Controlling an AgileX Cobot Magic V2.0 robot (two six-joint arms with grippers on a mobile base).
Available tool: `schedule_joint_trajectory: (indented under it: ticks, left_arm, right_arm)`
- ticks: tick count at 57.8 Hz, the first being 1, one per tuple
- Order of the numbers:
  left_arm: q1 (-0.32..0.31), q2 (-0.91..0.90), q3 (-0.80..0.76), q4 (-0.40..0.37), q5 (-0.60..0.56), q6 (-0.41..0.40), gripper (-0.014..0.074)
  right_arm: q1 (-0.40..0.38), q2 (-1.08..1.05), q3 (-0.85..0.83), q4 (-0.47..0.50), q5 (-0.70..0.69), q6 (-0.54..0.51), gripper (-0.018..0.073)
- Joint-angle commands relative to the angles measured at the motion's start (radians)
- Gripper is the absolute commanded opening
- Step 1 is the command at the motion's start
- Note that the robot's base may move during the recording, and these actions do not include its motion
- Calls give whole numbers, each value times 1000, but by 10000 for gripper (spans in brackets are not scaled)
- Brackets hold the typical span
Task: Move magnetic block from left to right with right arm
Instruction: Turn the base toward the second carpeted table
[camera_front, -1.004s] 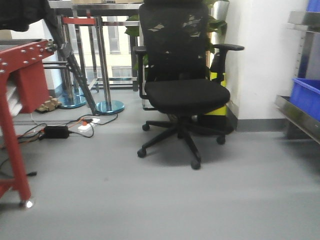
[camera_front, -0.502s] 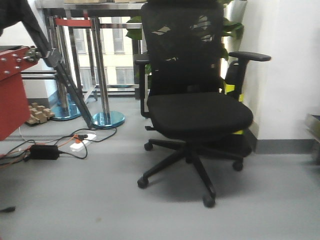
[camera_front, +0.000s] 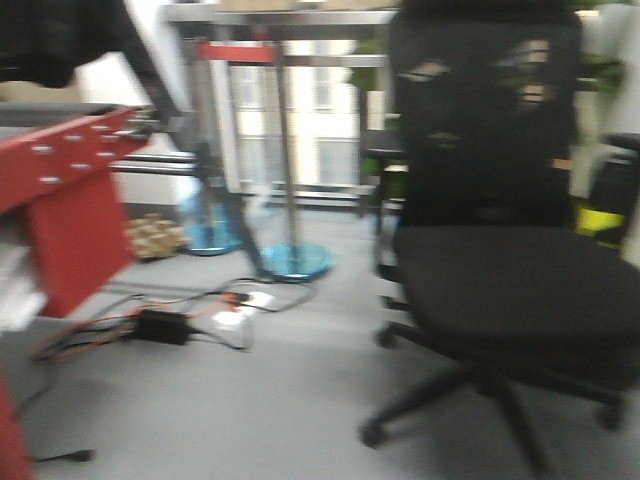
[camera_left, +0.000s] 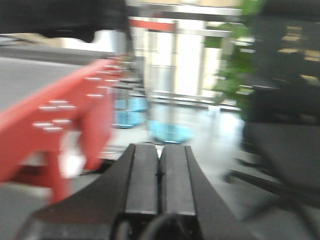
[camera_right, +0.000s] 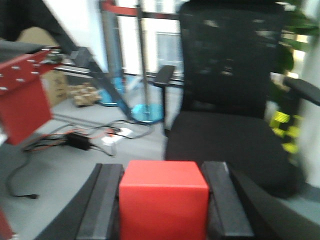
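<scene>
The magnetic block (camera_right: 163, 202), a plain red cube, fills the bottom middle of the right wrist view. My right gripper (camera_right: 162, 175) is shut on it, one black finger pressed against each side. It is held in the air in front of a black office chair (camera_right: 230, 135). In the left wrist view my left gripper (camera_left: 160, 150) is shut, its two pads touching with nothing between them. Neither arm shows in the front view.
The black office chair (camera_front: 510, 260) stands close on the right. A red metal frame (camera_front: 70, 200) is at the left. Cables and a power adapter (camera_front: 165, 325) lie on the grey floor. Steel posts on blue bases (camera_front: 295, 262) stand behind.
The front view has swung: the chair has shifted right and grown larger, and the red frame has come further in at the left. The picture is now motion-blurred.
</scene>
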Motion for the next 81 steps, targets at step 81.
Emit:
schedule_joint_trajectory:
  ticks: [81]
  left_arm:
    - [2,-7,8,-5,-83,-6,-126]
  right_arm:
    - [-4,21,-26,-11,-88,-9,202]
